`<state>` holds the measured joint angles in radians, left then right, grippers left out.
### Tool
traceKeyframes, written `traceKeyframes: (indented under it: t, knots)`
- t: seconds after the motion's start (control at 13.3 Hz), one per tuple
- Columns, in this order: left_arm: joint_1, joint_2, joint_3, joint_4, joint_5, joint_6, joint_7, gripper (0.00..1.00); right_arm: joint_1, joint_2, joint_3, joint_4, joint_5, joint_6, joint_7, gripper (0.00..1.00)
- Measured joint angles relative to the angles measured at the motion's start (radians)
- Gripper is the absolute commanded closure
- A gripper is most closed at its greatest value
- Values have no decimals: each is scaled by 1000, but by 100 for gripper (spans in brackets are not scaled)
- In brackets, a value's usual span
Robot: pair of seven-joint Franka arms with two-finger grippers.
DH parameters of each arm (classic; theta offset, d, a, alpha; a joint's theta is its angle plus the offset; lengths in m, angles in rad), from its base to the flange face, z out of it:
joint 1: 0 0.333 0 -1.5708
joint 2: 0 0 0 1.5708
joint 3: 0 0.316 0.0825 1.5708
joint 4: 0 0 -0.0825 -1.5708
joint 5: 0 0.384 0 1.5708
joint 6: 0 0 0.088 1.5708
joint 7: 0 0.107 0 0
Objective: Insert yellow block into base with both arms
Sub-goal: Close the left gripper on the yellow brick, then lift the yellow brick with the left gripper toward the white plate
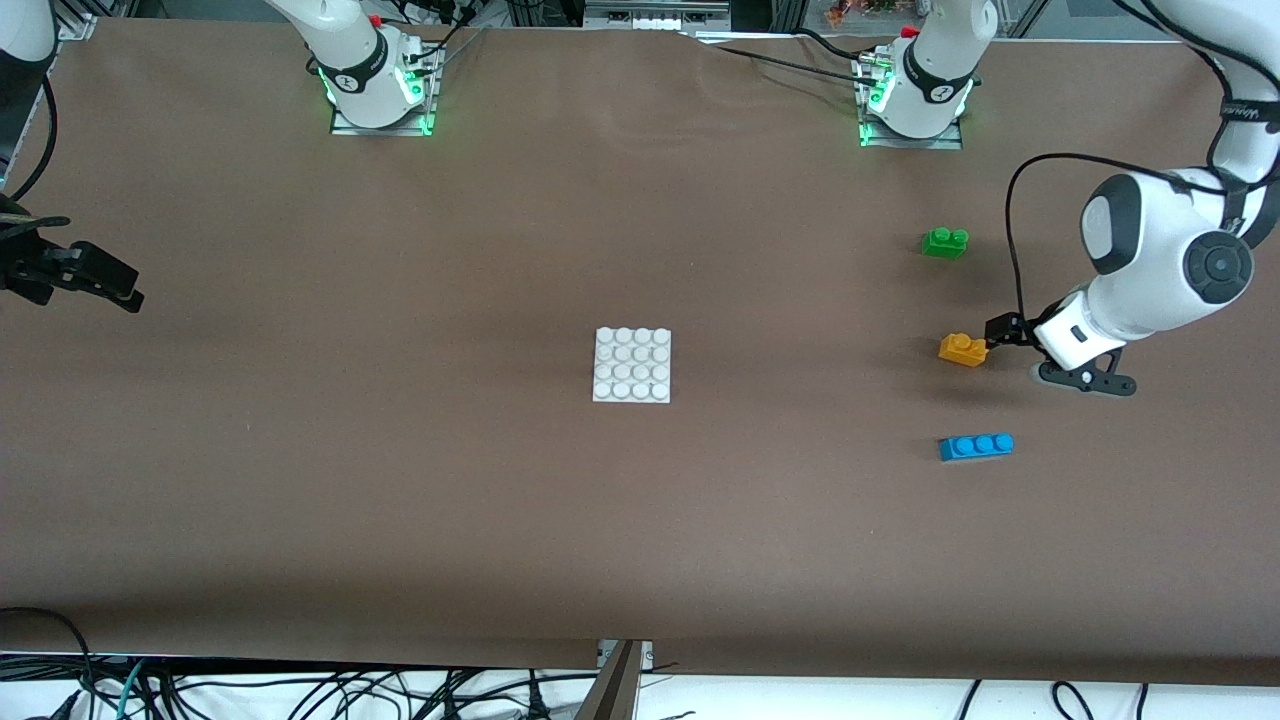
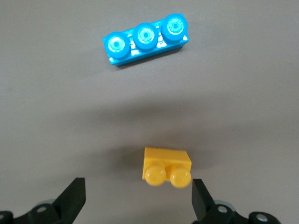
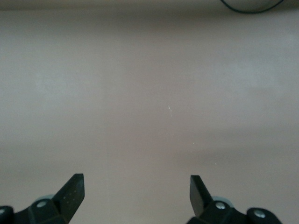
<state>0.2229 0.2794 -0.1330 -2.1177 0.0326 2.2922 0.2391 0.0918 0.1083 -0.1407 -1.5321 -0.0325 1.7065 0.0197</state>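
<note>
Hovering low over the table [image 1: 300, 480] toward the left arm's end, the left gripper [image 1: 1005, 345] is sitting just beside the yellow block [image 1: 963, 349], its fingers spread wide and gripping nothing. In the left wrist view the block [image 2: 167, 166] is lying between the two black fingertips [image 2: 74, 196], nearer one tip than the other and touching neither (its two studs are facing the camera side). The block is resting flat on the brown cloth, with the green brick [image 1: 945, 242] farther from the front camera and the blue brick [image 1: 976, 446] nearer to it, all three standing well apart in a loose line. The blue brick [image 2: 145, 38] is also showing in the left wrist view, three studs up, clear of the gripper. The base [image 1: 632, 365] is lying flat near the middle of the table, studs up, well apart from the block and from both grippers, with nothing sitting on it. The right arm is waiting at its own end of the table, and the right gripper [image 1: 120, 292] is hanging over bare cloth at the edge of the front view. Its fingers [image 3: 70, 191] are likewise standing wide apart with nothing between them, and the right wrist view is showing only plain brown cloth under them. Both arm bases are glowing green along the table's edge farthest from the front camera.
</note>
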Motion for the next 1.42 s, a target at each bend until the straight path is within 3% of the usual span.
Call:
traceKeyframes:
  t: [0.52,1.42]
  knots:
    - [0,71,-10,-60,0,201,63,0,0,3,7,1,-1,-6,0,0]
    - [0,81,-11,-117,0,229,152,0,0,3,15,1,-1,-6,0,0]
